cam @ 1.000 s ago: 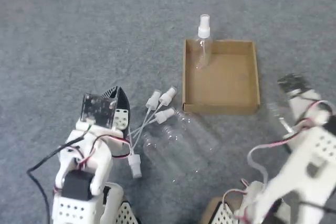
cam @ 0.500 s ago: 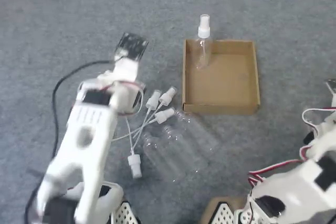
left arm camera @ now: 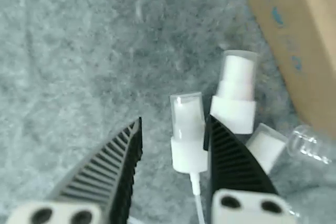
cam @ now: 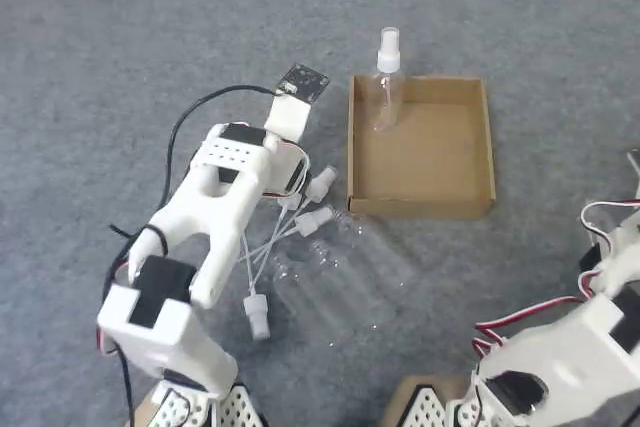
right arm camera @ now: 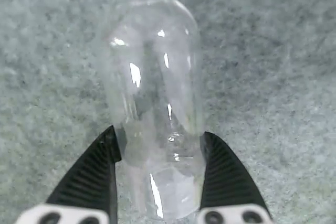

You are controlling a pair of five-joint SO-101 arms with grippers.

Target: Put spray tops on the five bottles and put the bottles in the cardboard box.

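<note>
My left gripper (left arm camera: 173, 124) is open just above the carpet, with one white spray top (left arm camera: 186, 129) between its jaws, close against one finger. Two more spray tops (left arm camera: 235, 98) lie beside it near the cardboard box (left arm camera: 299, 35). From above, the left arm (cam: 235, 182) stretches over the cluster of spray tops (cam: 312, 219), left of the cardboard box (cam: 420, 147). One bottle with a spray top (cam: 386, 82) stands in the box's far left corner. Clear bottles (cam: 340, 272) lie in front of the box. My right gripper (right arm camera: 159, 135) is shut on a clear uncapped bottle (right arm camera: 155, 93).
Another spray top (cam: 257, 315) with its tube lies near the front, left of the lying bottles. The right arm (cam: 600, 327) sits at the right edge of the table. Grey carpet (cam: 120, 77) covers the table, and a wall runs along the far edge.
The left arm has swung from the near left forward and right over the spray tops. The right arm has pulled away to the right edge with the bottle.
</note>
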